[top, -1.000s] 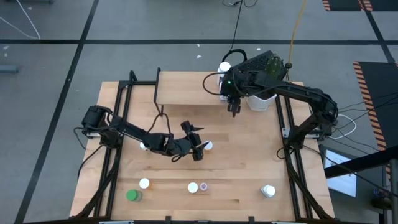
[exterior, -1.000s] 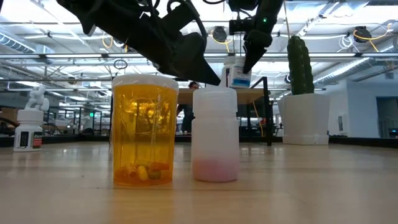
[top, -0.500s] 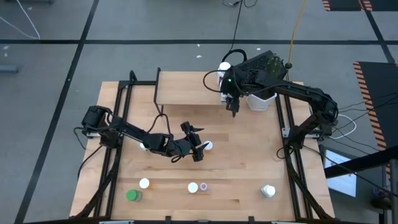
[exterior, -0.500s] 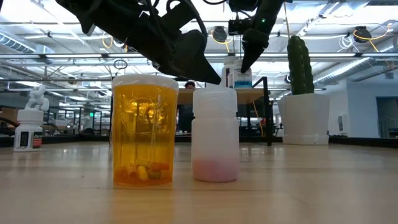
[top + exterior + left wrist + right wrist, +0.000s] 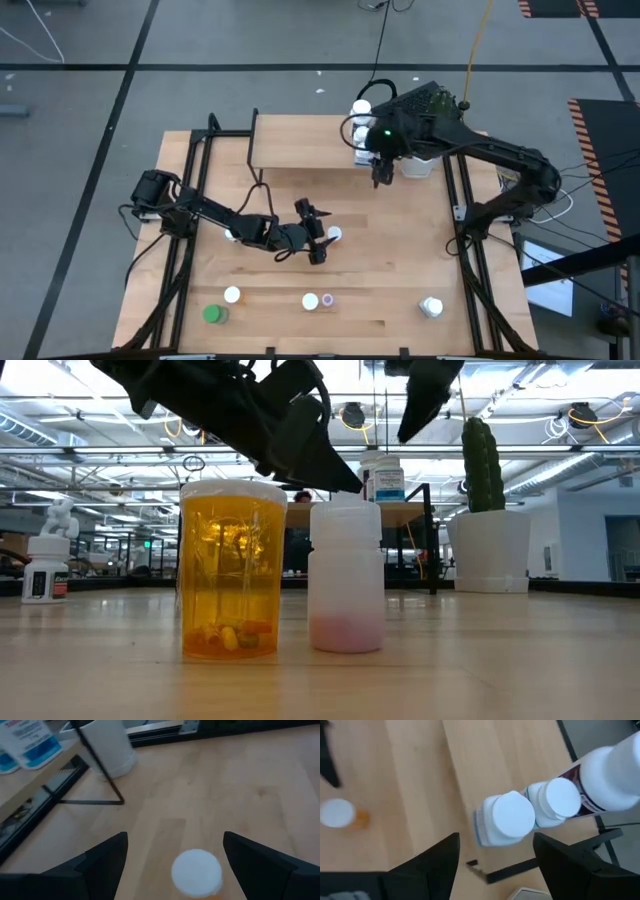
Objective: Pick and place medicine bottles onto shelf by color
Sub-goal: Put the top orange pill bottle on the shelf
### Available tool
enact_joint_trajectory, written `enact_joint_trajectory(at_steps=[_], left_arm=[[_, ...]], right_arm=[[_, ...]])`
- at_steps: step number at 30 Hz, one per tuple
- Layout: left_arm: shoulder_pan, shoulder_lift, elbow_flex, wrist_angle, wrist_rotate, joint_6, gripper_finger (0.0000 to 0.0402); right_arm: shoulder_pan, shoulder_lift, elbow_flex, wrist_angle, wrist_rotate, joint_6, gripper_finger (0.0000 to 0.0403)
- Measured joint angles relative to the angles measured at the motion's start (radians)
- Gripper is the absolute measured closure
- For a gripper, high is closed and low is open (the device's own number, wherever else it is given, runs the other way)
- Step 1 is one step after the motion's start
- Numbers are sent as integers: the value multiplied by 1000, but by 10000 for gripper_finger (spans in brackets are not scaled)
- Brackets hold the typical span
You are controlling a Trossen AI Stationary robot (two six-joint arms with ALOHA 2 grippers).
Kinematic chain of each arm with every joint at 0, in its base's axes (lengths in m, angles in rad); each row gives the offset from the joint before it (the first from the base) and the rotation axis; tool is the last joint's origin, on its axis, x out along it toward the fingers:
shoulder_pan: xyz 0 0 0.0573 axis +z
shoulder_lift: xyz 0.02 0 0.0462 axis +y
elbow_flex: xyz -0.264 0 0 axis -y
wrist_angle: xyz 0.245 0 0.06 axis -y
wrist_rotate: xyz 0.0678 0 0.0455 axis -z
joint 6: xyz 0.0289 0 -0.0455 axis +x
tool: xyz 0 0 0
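Left gripper (image 5: 318,236): fingers spread wide apart, empty, hanging near the middle of the table (image 5: 400,250); in the left wrist view a white-capped orange bottle (image 5: 196,873) stands between the two fingers (image 5: 102,862), not yet touched.
Right gripper (image 5: 379,175): fingers apart, holding nothing, poised just off the right end of the shelf (image 5: 300,140), above the table's far right part.
Shelf: stands along the far edge of the table; white bottles (image 5: 506,818) are grouped at its right end, three white caps close together in the right wrist view.
White pot (image 5: 418,163): just beside the shelf's right end, near the far right corner.
Near edge of the table: a green bottle (image 5: 213,314) toward the left corner, a white-capped one (image 5: 232,294) beside it, a white-capped orange bottle (image 5: 310,301) with a small pinkish one (image 5: 328,298) at the middle, a white bottle (image 5: 431,306) toward the right corner.
Step in hand: judging by the layout, the right arm seems done with a white bottle at the shelf, while the left arm is lined up to pick the orange one.
Next move calls for: lowering the left gripper around the orange bottle's body and closing on it squarely, then carrying it to a bare stretch of the shelf, away from the white group.
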Motion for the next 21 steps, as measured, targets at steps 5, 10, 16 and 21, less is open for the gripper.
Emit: enact_joint_trajectory(at_steps=[5,10,16,21], left_arm=[[-4,-3,0,-7,2,36,71],[-11,-55,0,-38,29,23,71],[-3,-72,1,1,196,-7,71],[26,-19,-2,-9,177,-31,71]], right_arm=[[109,-86,-36,14,-58,97,155],[281,-151,-209,176,-78,191,156],[447,-176,-465,479,-74,300,156],[559,-178,-609,662,52,356,156]])
